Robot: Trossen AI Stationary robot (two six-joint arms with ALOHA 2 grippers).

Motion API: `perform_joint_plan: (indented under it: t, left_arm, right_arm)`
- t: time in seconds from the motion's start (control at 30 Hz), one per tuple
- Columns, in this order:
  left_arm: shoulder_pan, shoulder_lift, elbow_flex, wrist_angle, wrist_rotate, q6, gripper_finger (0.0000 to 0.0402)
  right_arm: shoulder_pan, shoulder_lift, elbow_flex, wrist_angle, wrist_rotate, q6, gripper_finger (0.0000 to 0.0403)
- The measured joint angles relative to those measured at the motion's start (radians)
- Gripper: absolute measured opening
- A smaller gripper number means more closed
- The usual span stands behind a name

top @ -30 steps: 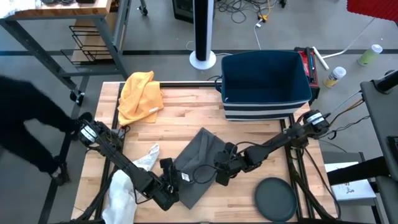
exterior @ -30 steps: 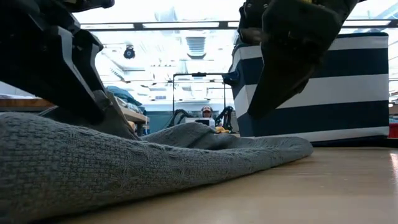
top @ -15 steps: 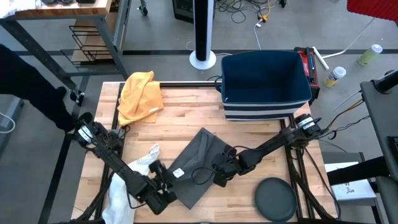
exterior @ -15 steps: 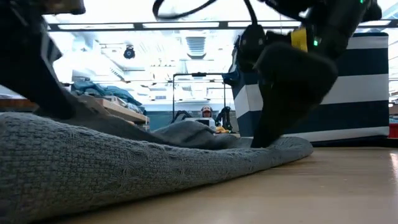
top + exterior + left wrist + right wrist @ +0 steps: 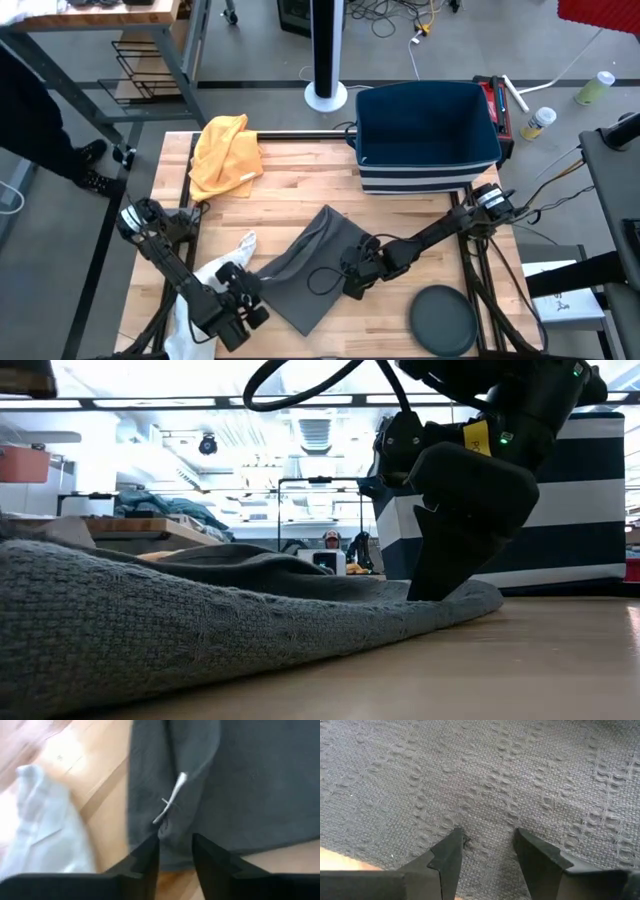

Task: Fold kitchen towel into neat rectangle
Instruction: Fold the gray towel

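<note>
The dark grey kitchen towel (image 5: 310, 265) lies spread on the wooden table (image 5: 300, 185), with a small white tag (image 5: 170, 802) near its left edge. My left gripper (image 5: 250, 290) is at that left edge. Its fingers are open in the left wrist view (image 5: 175, 842), with the towel's rim showing between them. My right gripper (image 5: 350, 283) stands open on the towel's right part (image 5: 487, 837). In the low view it comes down on the towel (image 5: 250, 610) near the towel's right end (image 5: 440, 585). My left gripper slants down over the towel's left edge (image 5: 167, 832); whether its fingers touch the cloth I cannot tell. My right gripper sets both open fingertips (image 5: 455, 840) down on the towel's upper face near its right edge (image 5: 470, 598). It comes slanting from above and from the right. The cloth lies flat under it on the table.
A white cloth (image 5: 200, 295) lies at the near left, right beside my left gripper. A yellow cloth (image 5: 225, 155) is at the far left. A blue striped bin (image 5: 425, 135) stands at the far right and a dark round plate (image 5: 443, 320) at the near right. A person (image 5: 40, 100) stands beyond the left edge.
My left gripper has gone toward the table's left edge and rolled about its own line. The towel's left part has been drawn out leftward and lies more spread, while its right part has stayed put. My right gripper has come down onto the towel.
</note>
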Motion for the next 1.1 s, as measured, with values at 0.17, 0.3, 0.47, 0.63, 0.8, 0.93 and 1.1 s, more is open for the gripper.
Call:
perform_joint_plan:
  t: [0.17, 0.3, 0.47, 0.63, 0.8, 0.93, 1.1]
  left_arm:
    - [-0.005, -0.023, 0.000, -0.046, 0.004, -0.020, 0.0175]
    - [-0.005, -0.056, 0.000, -0.041, -0.094, -0.025, 0.0195]
    - [0.029, -0.064, 0.000, 0.177, -0.290, 0.119, 0.0190]
    - [0.156, 0.004, -0.006, 0.622, -0.218, 0.596, 0.0176]
    - [0.287, 0.032, -0.010, 0.685, -0.177, 0.722, 0.0166]
    - [0.376, 0.042, -0.050, 0.681, -0.132, 0.747, 0.0159]
    - [0.446, 0.020, -0.078, 0.579, -0.128, 0.743, 0.0155]
  right_arm:
    - [0.000, -0.026, -0.004, -0.002, -0.002, 0.001, 0.0174]
    - [-0.004, -0.064, -0.004, 0.006, 0.013, -0.011, 0.0175]
    - [-0.012, -0.066, -0.004, 0.092, 0.030, -0.051, 0.0174]
    - [0.005, -0.062, -0.002, 0.180, 0.009, -0.106, 0.0174]
    - [0.027, -0.062, -0.002, 0.180, 0.010, -0.105, 0.0171]
    - [0.038, -0.054, -0.003, 0.180, -0.014, -0.104, 0.0170]
    - [0.034, -0.054, -0.019, 0.181, -0.008, -0.097, 0.0169]
